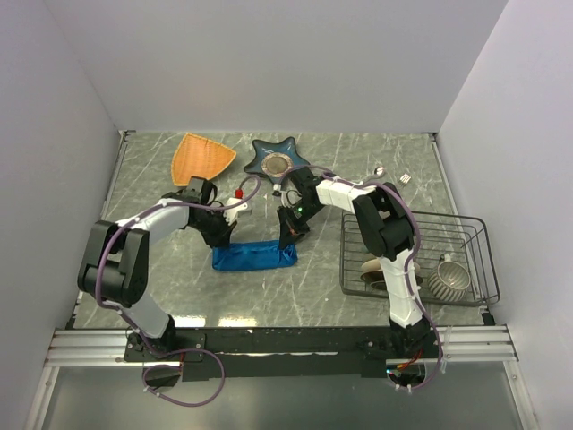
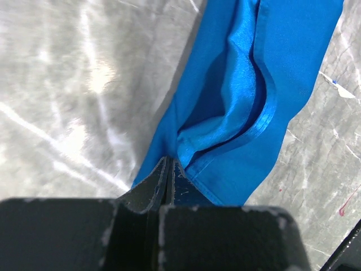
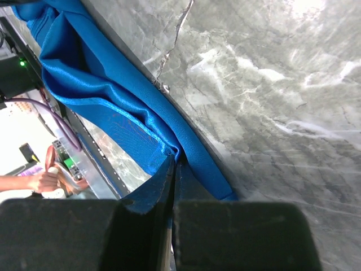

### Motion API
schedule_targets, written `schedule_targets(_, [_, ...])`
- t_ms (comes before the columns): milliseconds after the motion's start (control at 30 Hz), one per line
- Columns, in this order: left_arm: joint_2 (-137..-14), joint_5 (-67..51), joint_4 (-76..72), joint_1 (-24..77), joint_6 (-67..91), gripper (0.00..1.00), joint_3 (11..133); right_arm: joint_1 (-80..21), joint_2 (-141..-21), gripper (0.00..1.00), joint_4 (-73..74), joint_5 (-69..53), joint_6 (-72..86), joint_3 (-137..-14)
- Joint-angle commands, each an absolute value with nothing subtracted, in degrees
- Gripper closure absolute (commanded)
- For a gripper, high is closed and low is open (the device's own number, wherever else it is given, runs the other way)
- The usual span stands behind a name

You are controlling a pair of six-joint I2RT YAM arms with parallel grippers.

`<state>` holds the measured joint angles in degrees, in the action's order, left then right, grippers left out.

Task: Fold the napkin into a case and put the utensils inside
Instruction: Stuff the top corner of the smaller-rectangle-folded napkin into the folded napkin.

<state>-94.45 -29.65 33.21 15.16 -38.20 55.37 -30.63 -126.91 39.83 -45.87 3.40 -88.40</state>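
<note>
**What the views leave out**

In the left wrist view the napkin (image 2: 225,113) runs off at 12 o'clock; its near corner vanishes between the fingers of the left gripper (image 2: 169,165) at 6. From the right wrist it exits at 10 — a person's hand (image 3: 39,182) is cut off at 9. Overhead, the utensils (image 1: 380,169) at 2 o'clock are too small to tell spoon from fork.

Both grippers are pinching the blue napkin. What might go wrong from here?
1. The left gripper and right gripper each hold only a thin edge of the shiny napkin; it may slip out in a lift.
2. Its layers bulge loosely in the left wrist view, so the fold may open or end up uneven.
</note>
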Motion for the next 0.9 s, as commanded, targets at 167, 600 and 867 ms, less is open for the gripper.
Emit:
schedule_targets(167, [-89.6, -30.9, 32.2, 14.7, -36.1, 0.97, 56.5, -30.6, -129.4, 1.00, 40.5, -39.3, 4.4, -88.1])
schedule_targets(600, [-78.6, -32.3, 30.7, 16.0, -36.2, 0.70, 53.2, -30.2, -129.6, 1.00, 40.3, -39.5, 4.9, -88.2])
schedule_targets(867, [-82.4, -27.5, 29.5, 23.6, -34.1, 0.78, 52.8, -30.1, -129.9, 1.00, 40.2, -39.6, 5.4, -88.6])
